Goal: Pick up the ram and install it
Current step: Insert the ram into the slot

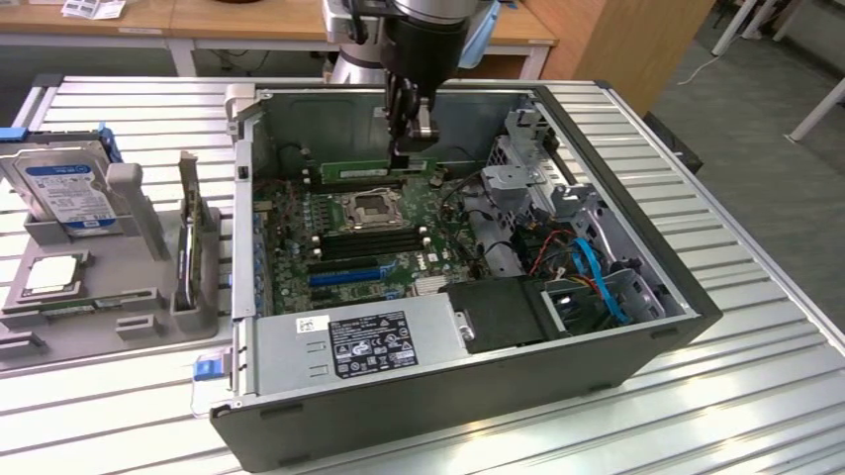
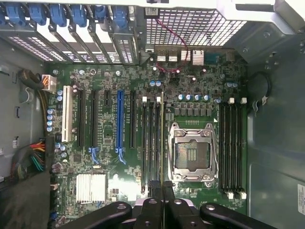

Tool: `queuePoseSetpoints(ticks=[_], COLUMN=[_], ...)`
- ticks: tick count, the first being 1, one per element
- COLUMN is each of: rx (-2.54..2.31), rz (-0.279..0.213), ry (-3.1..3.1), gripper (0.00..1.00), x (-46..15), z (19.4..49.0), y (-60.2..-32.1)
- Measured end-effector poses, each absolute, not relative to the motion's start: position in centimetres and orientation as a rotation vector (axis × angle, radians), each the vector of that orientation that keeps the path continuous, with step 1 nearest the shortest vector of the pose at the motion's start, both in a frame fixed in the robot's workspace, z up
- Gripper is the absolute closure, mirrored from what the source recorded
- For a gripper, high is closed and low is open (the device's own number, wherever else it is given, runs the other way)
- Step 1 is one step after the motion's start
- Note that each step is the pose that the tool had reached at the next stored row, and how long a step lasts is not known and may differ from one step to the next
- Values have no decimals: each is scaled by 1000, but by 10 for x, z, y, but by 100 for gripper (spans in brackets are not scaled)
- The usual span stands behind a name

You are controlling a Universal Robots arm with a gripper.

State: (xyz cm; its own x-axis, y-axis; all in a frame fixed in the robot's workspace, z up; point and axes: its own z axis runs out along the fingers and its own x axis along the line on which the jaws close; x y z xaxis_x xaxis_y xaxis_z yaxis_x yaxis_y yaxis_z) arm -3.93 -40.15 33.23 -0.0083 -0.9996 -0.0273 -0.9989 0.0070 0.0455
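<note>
The ram (image 1: 376,170), a thin green stick, hangs level inside the open computer case (image 1: 660,327), above the far part of the motherboard (image 1: 396,233). My gripper (image 1: 412,148) comes down from above and is shut on the stick's upper edge near its right end in the exterior view. In the wrist view the ram (image 2: 162,124) appears edge-on as a narrow line running out from my gripper (image 2: 162,188). It lies along the black memory slots (image 2: 150,143) beside the empty CPU socket (image 2: 193,155). Whether it touches a slot I cannot tell.
A grey parts tray (image 1: 79,317) on the exterior view's left holds a hard drive (image 1: 66,188), a silver CPU chip (image 1: 50,274) and an upright card (image 1: 196,247). The power supply (image 1: 356,341) fills the case's near side. Blue cables (image 1: 595,277) and a drive cage (image 1: 528,178) crowd its right.
</note>
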Motion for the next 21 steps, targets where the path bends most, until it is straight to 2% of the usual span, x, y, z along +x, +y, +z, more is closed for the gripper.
queuePoseSetpoints(ticks=[21], rx=[2203], rz=[-81], ry=[-2220], gripper=[89], x=[-39], z=[314], y=[-401])
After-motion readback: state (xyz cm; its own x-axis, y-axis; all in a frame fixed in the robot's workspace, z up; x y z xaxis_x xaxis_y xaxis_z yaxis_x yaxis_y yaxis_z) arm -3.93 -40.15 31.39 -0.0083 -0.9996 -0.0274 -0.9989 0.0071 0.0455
